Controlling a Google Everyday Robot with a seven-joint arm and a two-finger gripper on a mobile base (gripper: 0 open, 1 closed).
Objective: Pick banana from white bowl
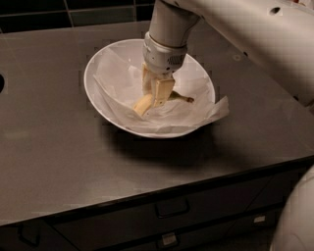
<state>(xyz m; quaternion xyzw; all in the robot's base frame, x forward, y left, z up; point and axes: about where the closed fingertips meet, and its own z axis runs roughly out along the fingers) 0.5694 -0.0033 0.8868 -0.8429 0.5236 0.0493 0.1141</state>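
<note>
While the end effector (158, 98) reaches into the white bowl (105, 53), the banana (143, 104) lies at its tip, mid-bowl. The banana's long axis runs across the bowl, stem toward the right rim. The end effector holds it.

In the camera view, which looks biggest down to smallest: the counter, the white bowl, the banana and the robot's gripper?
Largest: counter.
Next: white bowl.
Then the gripper, down in the bowl at the banana, and the banana look about alike. The gripper hides part of the banana, so I won't rank them.

Grey countertop (59, 147) (dark tiles (98, 13) behind), drawers (122, 220) beneath.
</note>
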